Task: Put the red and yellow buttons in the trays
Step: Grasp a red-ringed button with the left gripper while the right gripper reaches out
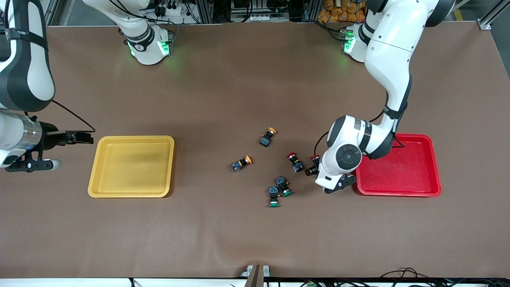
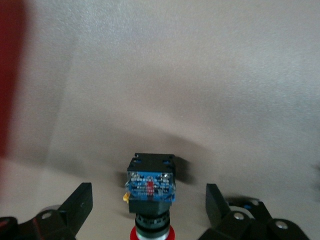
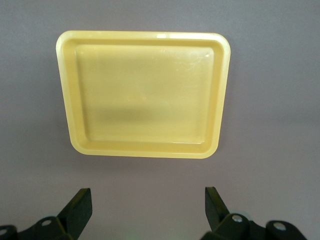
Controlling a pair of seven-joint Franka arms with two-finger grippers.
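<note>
Two red buttons lie on the table beside the red tray point(image 1: 398, 187). One point(image 1: 295, 161) lies free. The other point(image 1: 316, 159) point(image 2: 150, 187) sits between the fingers of my left gripper point(image 1: 313, 168) point(image 2: 149, 205), which is open and low over it, with a gap on each side. Two yellow buttons point(image 1: 267, 136) point(image 1: 241, 163) lie near the table's middle. My right gripper point(image 1: 78, 137) point(image 3: 147, 205) hangs open and empty beside the yellow tray point(image 1: 131, 166) point(image 3: 145, 95), toward the right arm's end of the table.
Two green-capped buttons point(image 1: 283, 186) point(image 1: 273, 196) lie close together, nearer to the front camera than the red ones. Both trays hold nothing. The left arm's elbow hangs over the red tray's edge point(image 2: 10, 75).
</note>
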